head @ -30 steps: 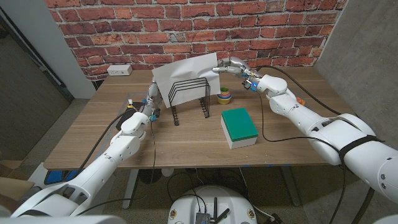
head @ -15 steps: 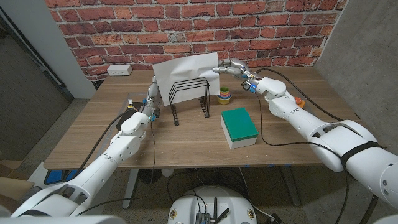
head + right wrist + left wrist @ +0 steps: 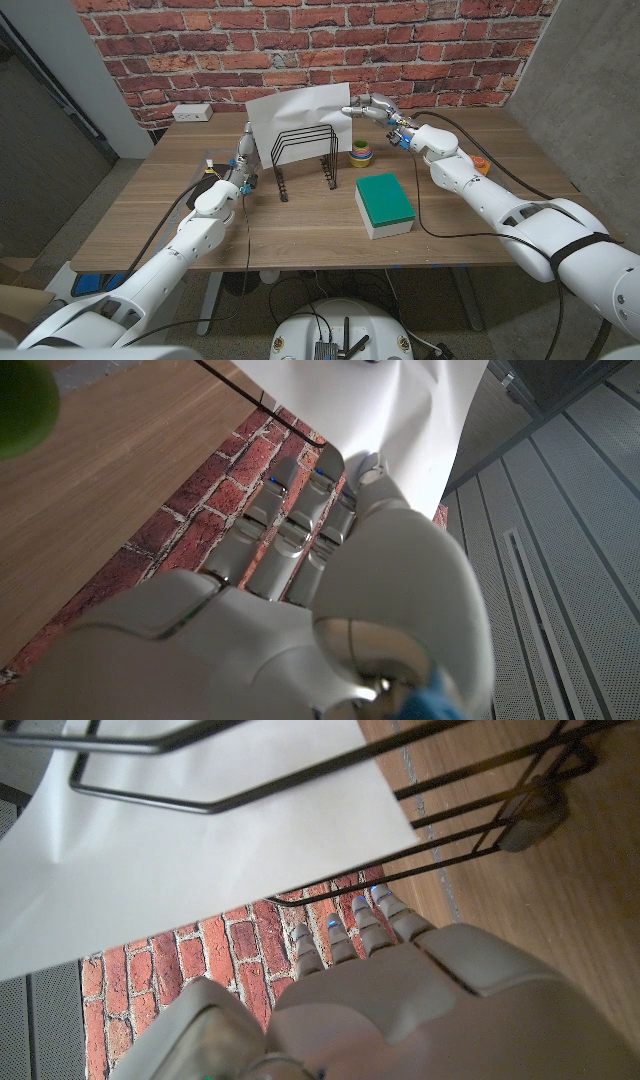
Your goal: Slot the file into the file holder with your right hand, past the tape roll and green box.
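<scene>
A plain white sheet-like file [image 3: 296, 120] stands in the black wire file holder [image 3: 303, 155]; beside the holder, a multicoloured tape roll [image 3: 360, 153] — yellow, green, purple bands — and a flat green-topped box [image 3: 384, 204] with white sides, before a red brick wall [image 3: 300, 40].

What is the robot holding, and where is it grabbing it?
The right hand holds the white file by its right edge, near the top corner, over the black wire file holder. The left hand holds nothing.
</scene>
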